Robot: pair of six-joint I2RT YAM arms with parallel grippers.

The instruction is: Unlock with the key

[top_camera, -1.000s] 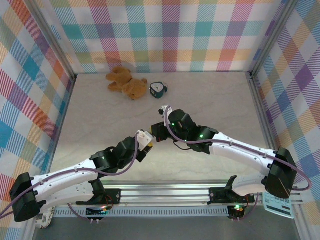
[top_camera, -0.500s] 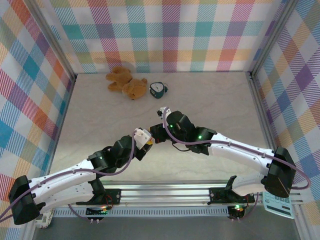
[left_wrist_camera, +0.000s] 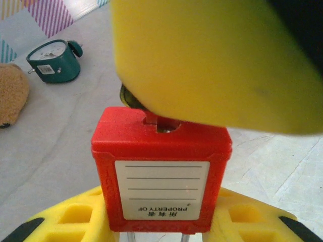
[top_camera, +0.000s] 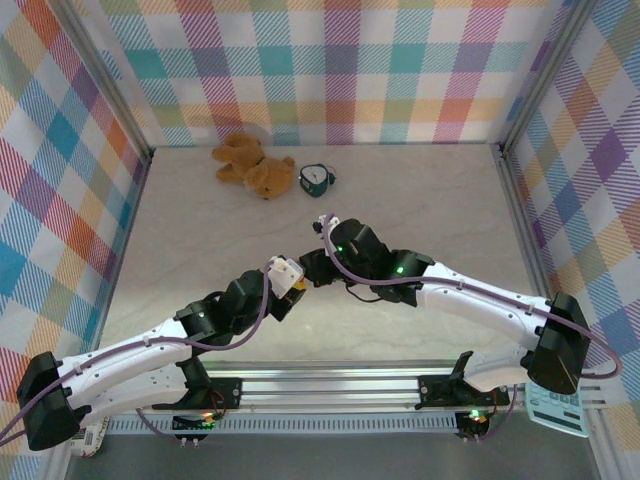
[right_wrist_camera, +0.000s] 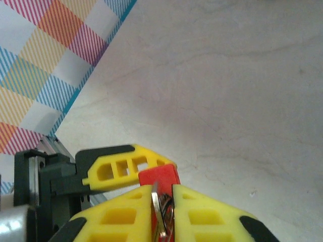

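Note:
My left gripper is shut on the lower part of a red padlock; its white label faces the camera and its keyhole end points away. In the top view both grippers meet at mid-table, the left gripper against the right gripper. The silvery key stands edge-on in the narrow gap of my right gripper, its tip at the padlock. The key leans on the left pad, with a thin dark gap and a wire ring toward the other. A big yellow right finger hides the padlock's top.
A brown teddy bear and a small teal alarm clock lie at the back of the table, away from the arms. Plaid walls close off three sides. A pale calculator-like device sits past the near right corner.
Both grippers have stayed almost in place together with the padlock. The right fingers have eased a little apart around the key.

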